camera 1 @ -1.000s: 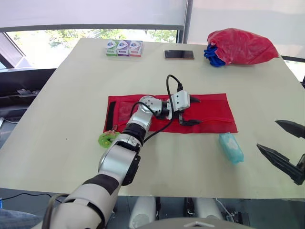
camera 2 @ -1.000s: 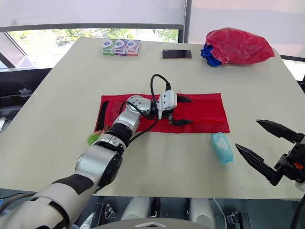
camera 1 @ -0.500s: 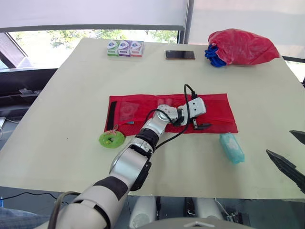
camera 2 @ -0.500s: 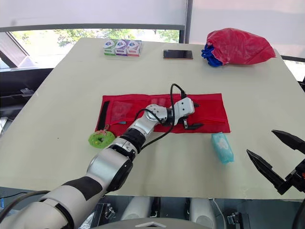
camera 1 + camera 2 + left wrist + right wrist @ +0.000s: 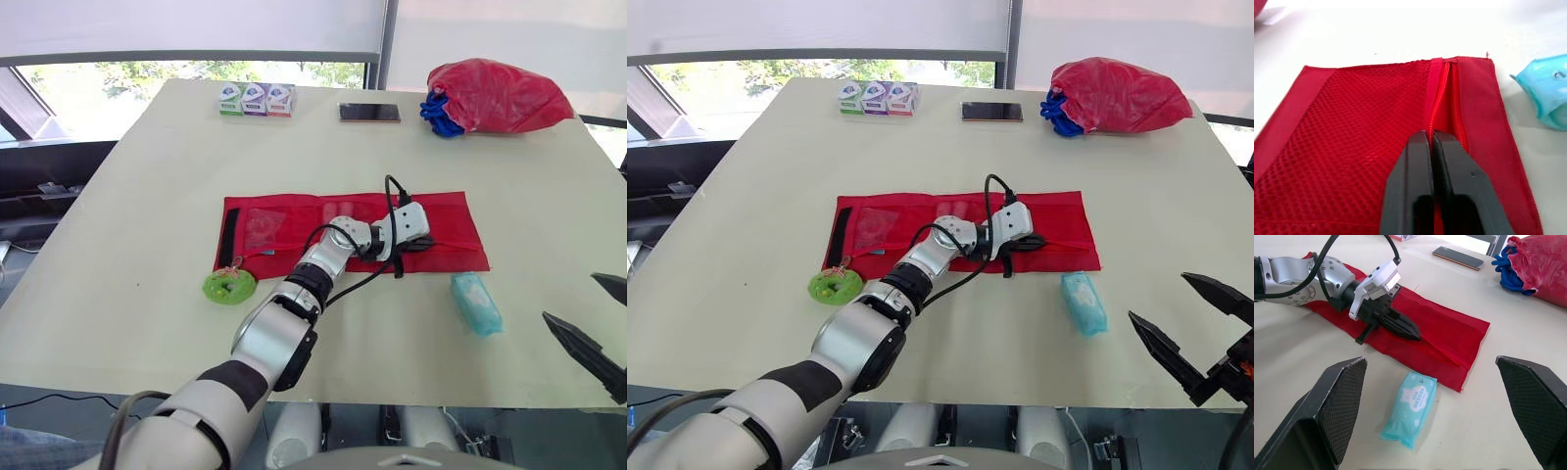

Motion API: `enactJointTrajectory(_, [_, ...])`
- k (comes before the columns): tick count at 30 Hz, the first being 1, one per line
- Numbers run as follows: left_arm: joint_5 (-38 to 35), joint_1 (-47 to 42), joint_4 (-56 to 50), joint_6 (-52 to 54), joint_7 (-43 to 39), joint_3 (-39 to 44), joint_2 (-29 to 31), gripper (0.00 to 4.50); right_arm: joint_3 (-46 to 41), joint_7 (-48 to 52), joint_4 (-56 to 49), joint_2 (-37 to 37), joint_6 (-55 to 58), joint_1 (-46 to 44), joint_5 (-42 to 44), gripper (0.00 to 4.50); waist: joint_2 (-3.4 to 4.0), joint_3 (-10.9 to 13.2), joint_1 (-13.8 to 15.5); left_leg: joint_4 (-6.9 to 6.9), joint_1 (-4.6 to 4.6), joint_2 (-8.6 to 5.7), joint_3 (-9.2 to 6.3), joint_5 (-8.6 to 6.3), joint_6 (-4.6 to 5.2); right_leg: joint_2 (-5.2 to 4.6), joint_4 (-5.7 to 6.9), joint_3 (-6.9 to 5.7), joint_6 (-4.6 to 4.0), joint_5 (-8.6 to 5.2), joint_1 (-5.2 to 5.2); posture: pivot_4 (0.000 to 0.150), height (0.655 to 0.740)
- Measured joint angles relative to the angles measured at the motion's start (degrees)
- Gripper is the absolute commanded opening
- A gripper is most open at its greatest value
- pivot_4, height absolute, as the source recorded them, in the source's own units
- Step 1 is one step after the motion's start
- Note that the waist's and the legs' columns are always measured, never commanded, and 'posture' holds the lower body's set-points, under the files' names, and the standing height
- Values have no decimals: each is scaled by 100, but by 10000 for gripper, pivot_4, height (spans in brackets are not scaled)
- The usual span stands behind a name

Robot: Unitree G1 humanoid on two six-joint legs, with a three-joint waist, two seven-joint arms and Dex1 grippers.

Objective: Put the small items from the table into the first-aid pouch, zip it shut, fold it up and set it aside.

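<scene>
Inspecting the scene from the remote station, I find the red first-aid pouch (image 5: pixel 451 220) unfolded flat across the middle of the surface (image 5: pixel 127 196). The left pincer (image 5: pixel 1429 139) sits low over the pouch's right-hand portion, its two black fingers pressed together directly on the zipper (image 5: pixel 1442 98) that borders the mesh panel. I cannot tell whether the slider tab is caught between them. The right pincer (image 5: pixel 1157 296) hangs at the lower right of the frame, above the right-hand part of the surface, fingers spread wide and holding nothing. Two small items lie outside the pouch: a teal tissue packet (image 5: pixel 476 304) just below its right end, and a round green item (image 5: pixel 229 287) beside its lower left corner. My judgement is that the step in hand is gripping the edge of the already unzipped opening to hold the pouch open. With both items unloaded, I take this to be holding a compartment open rather than closing it. Loading, zipping, folding and setting aside are not yet done. The next move calls for fetching the teal packet with the right pincer while the left keeps hold of the pouch without bunching the fabric. The spread right pincer is the nearer one to collect the teal packet. The principal risk is the limp pouch dragging across the surface with the left pincer.
</scene>
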Motion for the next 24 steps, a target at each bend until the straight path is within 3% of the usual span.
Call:
enactJointTrajectory(4, [-115, 48, -269, 175, -205, 19, 43, 400, 635, -408, -2, -120, 275, -162, -256, 45000, 0, 0, -6, 0, 0, 0, 0, 0, 0, 0, 0, 1, -10, 5, 0, 1500, 7400])
enactJointTrajectory(9, [-236, 296, -981, 499, -465, 1, 127, 400, 1857, -1012, 50, -331, 655, -502, -1219, 45000, 4, -4, 0, 0, -1, 0, -1, 0, 0, 2, -1, 0, -11, 5, 0, 1500, 7400])
enactJointTrajectory(11, [-271, 487, -1357, 676, -525, -34, 152, 400, 2541, -1423, 283, -220, 850, -833, -1670, 45000, 4, -5, -4, 0, -2, -1, -1, 0, 0, 1, -2, 1, -11, 5, 0, 1500, 7400])
enactJointTrajectory(17, [-293, 775, -1902, 1003, -569, -144, 224, 400, 3429, -1924, 729, 42, 1004, -1233, -2326, 45000, 21, -12, 4, 1, -2, -4, -2, 1, 0, 1, -1, 1, -11, 5, -1, 1500, 7400])
enactJointTrajectory(19, [-320, 864, -2154, 1173, -567, -238, 227, 0, 4055, -2136, 907, 265, 1089, -1447, -2603, 40025, 30, -15, -1, 1, -2, -5, -1, 1, 0, 2, -1, 3, -10, 5, -1, 1500, 7400])
enactJointTrajectory(21, [-322, 883, -2202, 1215, -561, -246, 225, 0, 4189, -2176, 913, 312, 1102, -1464, -2689, 32170, 33, -18, -3, 1, -1, -5, -2, 1, 0, 4, -1, 5, -10, 5, -1, 1500, 7400])
enactJointTrajectory(22, [-326, 897, -2244, 1269, -551, -253, 226, 0, 4320, -2200, 913, 392, 1101, -1459, -2762, 25622, 33, -18, -2, 1, -2, -5, -3, 1, 0, 4, -1, 4, -9, 5, -1, 1500, 7400])
enactJointTrajectory(24, [-326, 898, -2248, 1281, -546, -256, 226, 0, 4329, -2204, 912, 405, 1093, -1445, -2795, 18329, 33, -18, -5, 1, -2, -6, -1, 1, 0, 4, -1, 5, -8, 5, -1, 1500, 7400])
